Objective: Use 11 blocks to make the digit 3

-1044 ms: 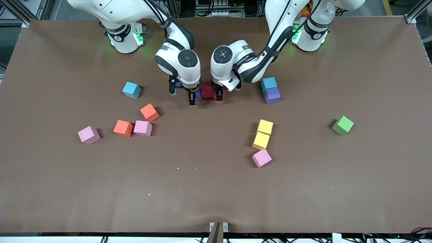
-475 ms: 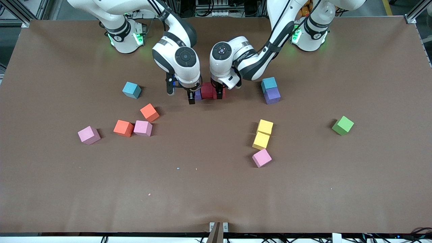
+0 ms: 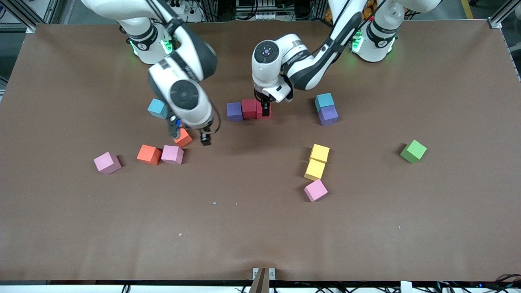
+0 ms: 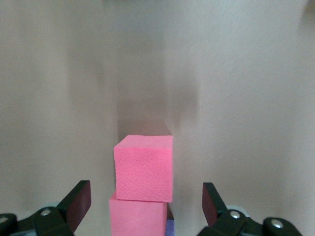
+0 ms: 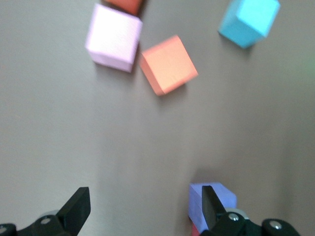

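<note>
No legible text or labels anywhere.

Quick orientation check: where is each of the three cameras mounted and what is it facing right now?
Front view: high across the table, facing both arm bases; left gripper and right gripper both show.
Left wrist view: looks down past its open fingers at the red foam cubes.
Right wrist view: looks down past its open fingers at the orange foam cube.
Shared: the wrist views both show the purple foam cube.
</note>
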`<state>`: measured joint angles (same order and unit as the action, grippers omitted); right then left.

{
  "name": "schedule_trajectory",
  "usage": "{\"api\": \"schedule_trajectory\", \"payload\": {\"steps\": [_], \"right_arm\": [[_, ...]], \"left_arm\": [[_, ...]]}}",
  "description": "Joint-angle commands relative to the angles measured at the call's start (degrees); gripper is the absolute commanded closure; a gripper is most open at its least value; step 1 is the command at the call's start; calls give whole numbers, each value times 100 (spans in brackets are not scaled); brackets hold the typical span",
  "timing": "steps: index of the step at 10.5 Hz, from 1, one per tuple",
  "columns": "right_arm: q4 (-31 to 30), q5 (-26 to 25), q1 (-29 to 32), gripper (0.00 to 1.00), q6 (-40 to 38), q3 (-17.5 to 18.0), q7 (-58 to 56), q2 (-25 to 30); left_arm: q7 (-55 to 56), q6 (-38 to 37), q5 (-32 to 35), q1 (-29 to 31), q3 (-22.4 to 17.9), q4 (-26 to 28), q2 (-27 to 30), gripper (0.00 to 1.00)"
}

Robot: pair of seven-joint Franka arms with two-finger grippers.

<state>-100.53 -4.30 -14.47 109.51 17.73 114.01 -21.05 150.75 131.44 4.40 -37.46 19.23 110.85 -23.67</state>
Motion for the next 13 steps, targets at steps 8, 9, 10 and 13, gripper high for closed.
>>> {"api": "schedule_trajectory", "payload": {"steps": [8,9,10,13], "right_arm": [[-142,290,646,0,-228,-719,-6314,-101],[-195,185,830,0,-176,-675,-6999,-101],[-212,123,875,0,-132,-683,-7519,-101],[-511,-141,902,0,657,-683,-8567,-153]], "left_arm": [[-2635,-752,113,2364,-51,-845,266,0],[-2934,-760,122,2723,-51,-967,223,0],[-3199,-752,113,2979,-51,-1047,222,0],[-3201,-752,114,3394,-51,-1239,223,0]]}}
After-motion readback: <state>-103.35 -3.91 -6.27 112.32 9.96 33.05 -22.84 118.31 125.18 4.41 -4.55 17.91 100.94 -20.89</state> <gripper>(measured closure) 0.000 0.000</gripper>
